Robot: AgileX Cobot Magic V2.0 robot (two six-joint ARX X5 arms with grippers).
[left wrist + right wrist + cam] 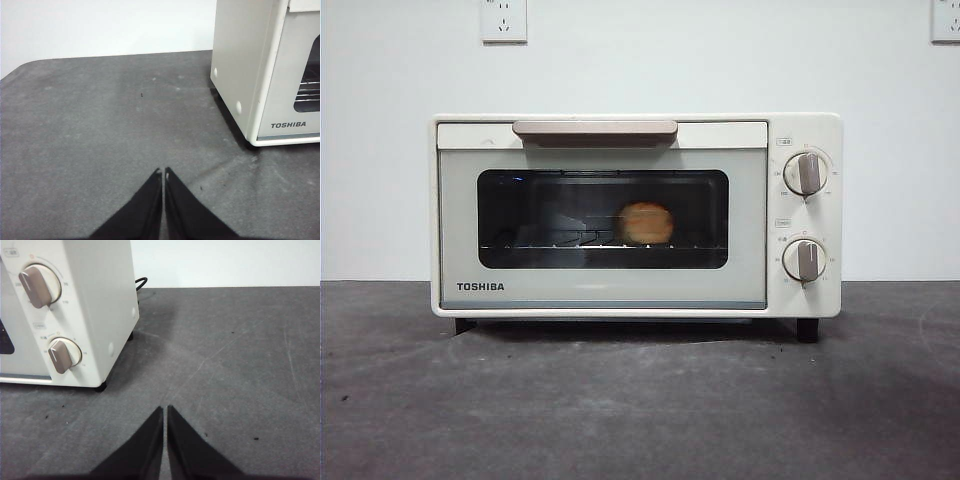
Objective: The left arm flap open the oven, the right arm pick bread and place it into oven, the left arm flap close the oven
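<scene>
- Two claws wait low over the dark desk, one off each side of the oven [635, 215], both clear of it.
- Left gripper [163, 172]: jaws pinched nearly together, holding nothing.
- Right gripper [165, 409]: jaws likewise almost closed, empty, near the knobs [37, 286].
- Bread [646, 223] sits on the wire rack [560, 242] behind the oven's closed glass door.

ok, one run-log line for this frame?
cream-white TOSHIBA toaster oven: door shut | golden-brown bread loaf: inside on wire rack | left gripper: jaws shut, empty, beside oven | right gripper: jaws shut, empty, beside oven
</scene>
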